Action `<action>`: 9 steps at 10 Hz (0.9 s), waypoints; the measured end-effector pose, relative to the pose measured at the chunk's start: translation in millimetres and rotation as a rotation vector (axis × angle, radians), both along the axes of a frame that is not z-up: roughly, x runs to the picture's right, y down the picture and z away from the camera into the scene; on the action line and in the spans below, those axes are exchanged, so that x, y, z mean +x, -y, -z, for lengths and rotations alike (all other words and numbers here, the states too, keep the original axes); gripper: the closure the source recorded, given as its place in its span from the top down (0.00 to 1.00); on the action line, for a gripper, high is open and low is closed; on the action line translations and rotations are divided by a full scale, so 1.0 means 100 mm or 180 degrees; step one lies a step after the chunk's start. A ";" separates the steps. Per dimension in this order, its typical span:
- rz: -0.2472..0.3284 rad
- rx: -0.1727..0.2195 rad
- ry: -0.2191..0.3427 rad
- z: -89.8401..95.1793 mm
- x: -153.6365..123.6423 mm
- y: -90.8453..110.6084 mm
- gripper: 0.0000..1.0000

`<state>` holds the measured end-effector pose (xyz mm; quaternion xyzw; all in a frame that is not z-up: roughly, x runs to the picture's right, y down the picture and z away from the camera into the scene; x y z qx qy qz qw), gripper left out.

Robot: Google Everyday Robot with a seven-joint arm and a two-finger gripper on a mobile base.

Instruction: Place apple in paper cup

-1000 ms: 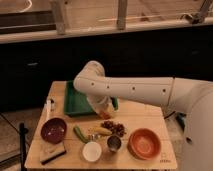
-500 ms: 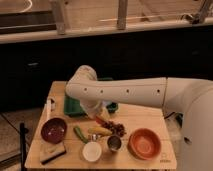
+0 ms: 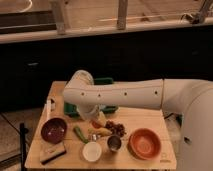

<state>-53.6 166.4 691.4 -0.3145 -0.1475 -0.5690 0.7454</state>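
arm (image 3: 125,94) reaching left, elbow bent downward | gripper (image 3: 98,119) clenched

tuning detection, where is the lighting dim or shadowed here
camera view: warm, dim light; beyond the table it is near black; the arm shades the gripper, well above the table's middle; the paper cup stands evenly lit, no glare

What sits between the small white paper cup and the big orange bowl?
A shiny metal cup, as the camera view shows. The gripper, shut, is well above the table, seen beside the dark grape bunch behind it.
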 end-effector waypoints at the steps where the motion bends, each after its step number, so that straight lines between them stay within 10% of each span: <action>1: 0.0012 -0.0005 0.0032 0.00 -0.03 -0.02 0.01; 9: 0.0152 -0.0095 0.0344 0.03 -0.19 -0.13 0.01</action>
